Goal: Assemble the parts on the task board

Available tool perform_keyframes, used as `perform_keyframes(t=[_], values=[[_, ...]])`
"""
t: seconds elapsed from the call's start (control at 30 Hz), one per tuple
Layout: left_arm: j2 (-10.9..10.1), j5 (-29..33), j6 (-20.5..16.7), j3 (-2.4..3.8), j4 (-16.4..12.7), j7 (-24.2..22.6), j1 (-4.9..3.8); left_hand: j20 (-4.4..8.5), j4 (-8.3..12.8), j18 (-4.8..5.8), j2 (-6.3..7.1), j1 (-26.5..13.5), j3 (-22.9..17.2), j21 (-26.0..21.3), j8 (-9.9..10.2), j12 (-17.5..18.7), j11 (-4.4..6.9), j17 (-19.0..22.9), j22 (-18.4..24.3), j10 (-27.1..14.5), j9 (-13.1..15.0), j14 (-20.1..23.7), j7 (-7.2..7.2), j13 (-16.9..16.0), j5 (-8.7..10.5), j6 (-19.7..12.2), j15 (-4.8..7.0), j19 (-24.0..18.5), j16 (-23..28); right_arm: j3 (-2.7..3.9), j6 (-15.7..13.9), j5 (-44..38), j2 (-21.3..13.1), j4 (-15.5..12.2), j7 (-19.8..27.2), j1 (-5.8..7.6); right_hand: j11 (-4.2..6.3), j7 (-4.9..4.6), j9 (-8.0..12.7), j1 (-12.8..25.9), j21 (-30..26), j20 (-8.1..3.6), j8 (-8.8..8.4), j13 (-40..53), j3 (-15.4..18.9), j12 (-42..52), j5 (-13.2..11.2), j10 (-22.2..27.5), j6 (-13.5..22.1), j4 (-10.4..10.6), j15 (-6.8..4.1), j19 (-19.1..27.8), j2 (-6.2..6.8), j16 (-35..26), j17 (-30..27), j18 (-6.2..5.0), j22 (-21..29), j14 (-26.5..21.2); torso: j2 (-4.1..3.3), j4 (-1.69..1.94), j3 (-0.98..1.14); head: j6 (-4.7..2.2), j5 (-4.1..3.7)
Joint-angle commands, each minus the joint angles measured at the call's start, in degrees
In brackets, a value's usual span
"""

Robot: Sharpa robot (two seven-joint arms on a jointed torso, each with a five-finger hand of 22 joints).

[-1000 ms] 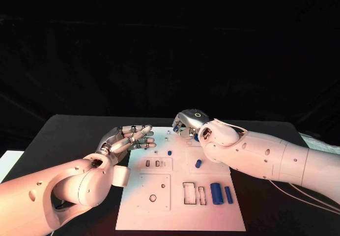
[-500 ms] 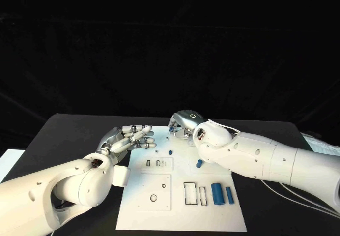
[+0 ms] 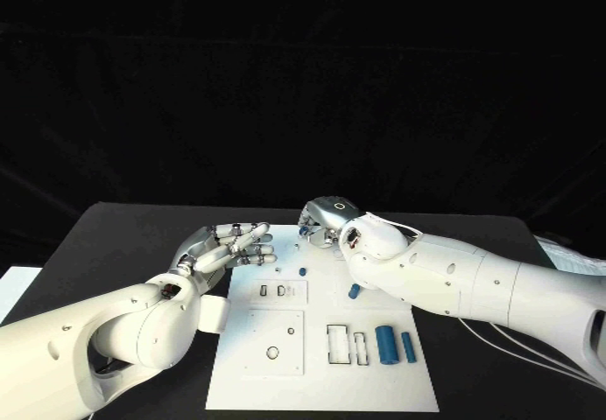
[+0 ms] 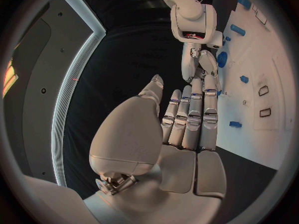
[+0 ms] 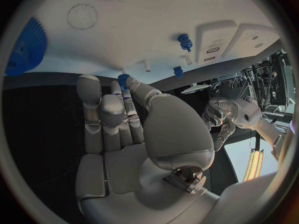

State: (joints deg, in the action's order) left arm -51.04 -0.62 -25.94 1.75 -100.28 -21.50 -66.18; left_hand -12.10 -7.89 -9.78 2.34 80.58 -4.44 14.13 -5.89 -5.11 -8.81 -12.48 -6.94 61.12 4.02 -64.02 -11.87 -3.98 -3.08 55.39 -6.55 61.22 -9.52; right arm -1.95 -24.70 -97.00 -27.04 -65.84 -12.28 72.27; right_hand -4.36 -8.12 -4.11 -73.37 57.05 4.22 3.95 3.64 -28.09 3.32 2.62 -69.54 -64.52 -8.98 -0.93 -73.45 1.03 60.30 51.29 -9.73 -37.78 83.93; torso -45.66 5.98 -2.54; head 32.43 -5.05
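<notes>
On the task board, the near end held two blue cylinders beside empty slots. Mid-board, the left hand hovered at the edge, fingers spread, holding nothing. At the far end the right hand pinched a small blue gear — it should be lowered squarely onto its peg, I judge. The forearm hid that peg — the seating spot couldn't be confirmed.

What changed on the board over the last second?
The right robot hand shifted slightly toward the robot's left along the task board's far edge, holding a small blue gear at its fingertips. The left robot hand stayed open beside the board; the blue cylinders did not move.
</notes>
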Motion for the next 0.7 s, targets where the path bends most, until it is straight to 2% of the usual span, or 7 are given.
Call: perform_keyframes(t=[0.03,0.4,0.53,0.6,0.63,0.7], values=[[0.02,0.53,1.16,0.06,-0.14,-0.35,-0.10,-0.10,0.32,-0.42,-0.41,0.30,0.07,-0.32,0.31,0.09,-0.40,-0.06,0.05,-0.13,-0.07,0.39,-0.32,-0.01,0.17,0.11,0.12,-0.27,0.34,-0.06,1.98,-0.08,0.22,0.22,-0.64,-0.08,0.00,-0.13,0.06,-0.09,0.39,0.26,-0.30,-0.01,-0.26,0.15,0.20,0.39,0.44,0.08,0.12,0.30,0.49,0.19,-0.03,0.84,-0.06,0.66,-0.07,-0.07,0.00,-0.07,0.15],[0.16,0.75,1.27,0.06,-0.16,-0.33,-0.11,-0.10,0.37,-0.42,-0.43,0.32,0.05,-0.33,0.33,0.11,-0.40,-0.09,0.05,-0.14,-0.07,0.38,-0.33,0.00,0.17,0.11,0.13,-0.26,0.34,-0.07,2.90,-0.12,1.05,0.95,-0.69,-0.07,-0.11,-0.19,0.11,0.17,0.38,0.39,-0.34,-0.02,-0.34,0.15,0.19,0.83,0.76,0.36,0.24,0.51,0.81,0.29,0.06,0.81,0.04,0.62,-0.11,0.08,-0.07,0.22,-0.01],[0.17,0.76,1.26,0.06,-0.10,-0.31,-0.12,-0.10,0.37,-0.42,-0.43,0.32,0.05,-0.33,0.33,0.11,-0.40,-0.09,0.05,-0.14,-0.07,0.38,-0.33,0.00,0.17,0.11,0.13,-0.26,0.34,-0.07,2.89,-0.02,1.08,1.11,-0.71,-0.07,-0.30,-0.33,0.22,0.48,0.04,0.54,-0.45,-0.05,-0.37,0.10,0.19,1.57,1.47,0.65,0.40,0.99,1.39,0.13,-0.20,0.68,0.64,0.51,-0.11,0.08,-0.08,0.24,-0.01],[0.16,0.76,1.25,0.06,-0.10,-0.29,-0.12,-0.10,0.37,-0.42,-0.43,0.32,0.05,-0.33,0.33,0.11,-0.40,-0.09,0.05,-0.14,-0.07,0.38,-0.33,0.00,0.17,0.11,0.13,-0.26,0.34,-0.07,3.08,0.32,1.06,1.22,-0.61,-0.05,-0.71,-0.64,0.45,0.81,-0.76,0.75,-0.60,-0.17,-0.34,-0.01,0.17,3.12,2.97,0.84,0.67,1.64,2.00,-0.65,-1.17,0.53,1.85,0.20,-0.12,0.07,-0.09,0.21,0.05],[0.17,0.76,1.24,0.06,-0.10,-0.30,-0.12,-0.10,0.37,-0.42,-0.43,0.32,0.05,-0.33,0.33,0.11,-0.40,-0.09,0.05,-0.14,-0.07,0.38,-0.33,0.00,0.17,0.11,0.13,-0.26,0.34,-0.07,3.25,0.51,1.01,1.23,-0.57,-0.05,-1.17,-0.89,0.52,1.11,-1.22,1.10,-0.59,-0.14,-0.30,0.05,0.22,4.94,4.86,1.10,0.91,2.08,2.51,-1.34,-1.98,0.50,2.50,-0.08,-0.14,0.06,-0.08,0.22,0.10],[0.19,0.77,1.19,0.06,-0.10,-0.36,-0.12,-0.10,0.37,-0.42,-0.43,0.32,0.05,-0.33,0.33,0.11,-0.40,-0.09,0.05,-0.14,-0.07,0.38,-0.33,0.00,0.17,0.11,0.13,-0.26,0.34,-0.08,3.46,0.97,0.82,1.16,-0.52,-0.03,-1.43,-0.77,0.55,1.46,-1.79,1.57,-0.59,-0.12,0.42,0.13,0.30,8.65,8.71,1.53,1.23,2.65,3.58,-2.45,-3.32,0.24,3.33,-0.47,-0.15,0.10,-0.08,0.22,0.10]])
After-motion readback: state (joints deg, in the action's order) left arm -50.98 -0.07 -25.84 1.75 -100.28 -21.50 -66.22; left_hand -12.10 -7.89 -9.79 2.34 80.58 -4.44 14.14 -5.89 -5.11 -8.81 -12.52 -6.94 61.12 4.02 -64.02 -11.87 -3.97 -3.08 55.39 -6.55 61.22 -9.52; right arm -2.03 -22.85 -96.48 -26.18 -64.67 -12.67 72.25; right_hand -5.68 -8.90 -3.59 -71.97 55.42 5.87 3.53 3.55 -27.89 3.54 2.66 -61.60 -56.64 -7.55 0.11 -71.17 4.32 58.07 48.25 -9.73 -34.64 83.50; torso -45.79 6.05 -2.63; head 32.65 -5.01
